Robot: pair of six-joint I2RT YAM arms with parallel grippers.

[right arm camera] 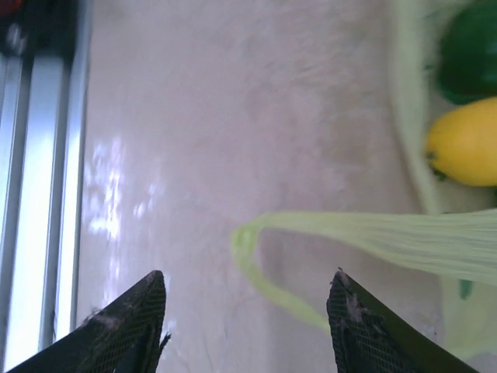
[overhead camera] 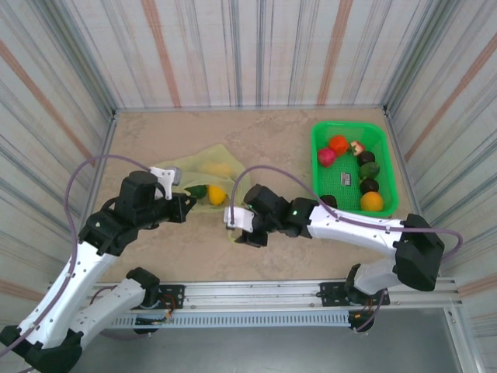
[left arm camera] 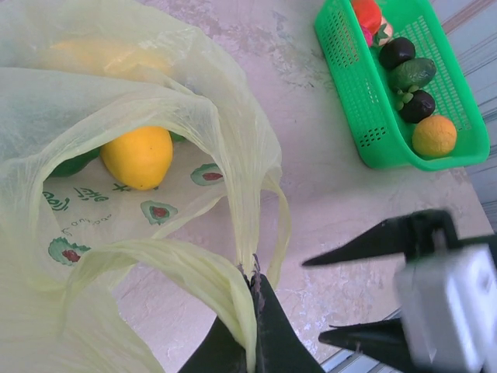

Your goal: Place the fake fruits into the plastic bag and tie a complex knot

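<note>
Left gripper (left arm camera: 255, 299) pinching the thin translucent yellow-green plastic bag (left arm camera: 116, 85); right gripper (right arm camera: 248, 330) spread.

The left fingers are pressed together on the bag's rim, mid-table. The bag's loop handle (right arm camera: 260, 268) lies between the right gripper's open fingers. A glossy yellow fake lemon (left arm camera: 138, 158) sits inside the bag. Other fake fruits (left arm camera: 435, 136) fill the rigid green mesh basket (left arm camera: 373, 116) at the table's far right corner.
</note>
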